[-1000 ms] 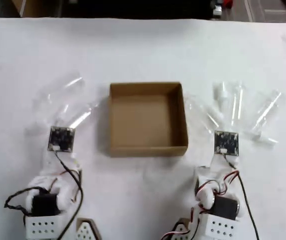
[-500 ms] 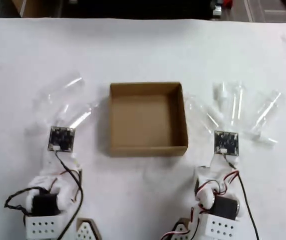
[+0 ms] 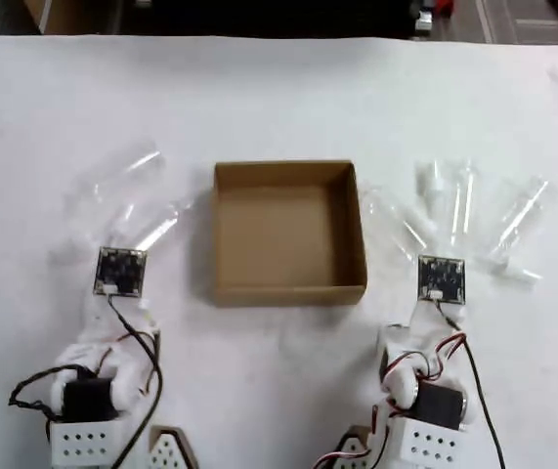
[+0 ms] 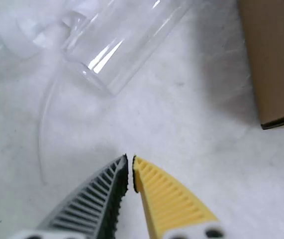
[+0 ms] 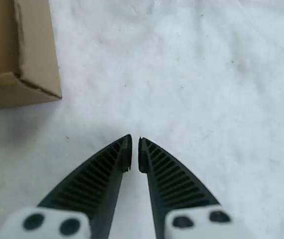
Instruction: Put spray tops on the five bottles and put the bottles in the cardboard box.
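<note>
Near the table's front edge, closed on nothing: left gripper (image 4: 130, 165), right gripper (image 5: 134, 150). Mid-table, cardboard box (image 3: 288, 290), empty. Toward both side edges, bottles (image 3: 153, 233) lying loose. Seemingly nothing done; capping and boxing all left.

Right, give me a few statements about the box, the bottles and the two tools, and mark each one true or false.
1. The cardboard box has nothing in it. True.
2. The left tool grips a bottle. False: it is shut on nothing, over the table.
3. Clear bottles lie on both sides of the box. True.
4. The right tool is wide open. False: it is shut, with nothing in it.
5. The bottles stand upright. False: they lie on their sides.
</note>
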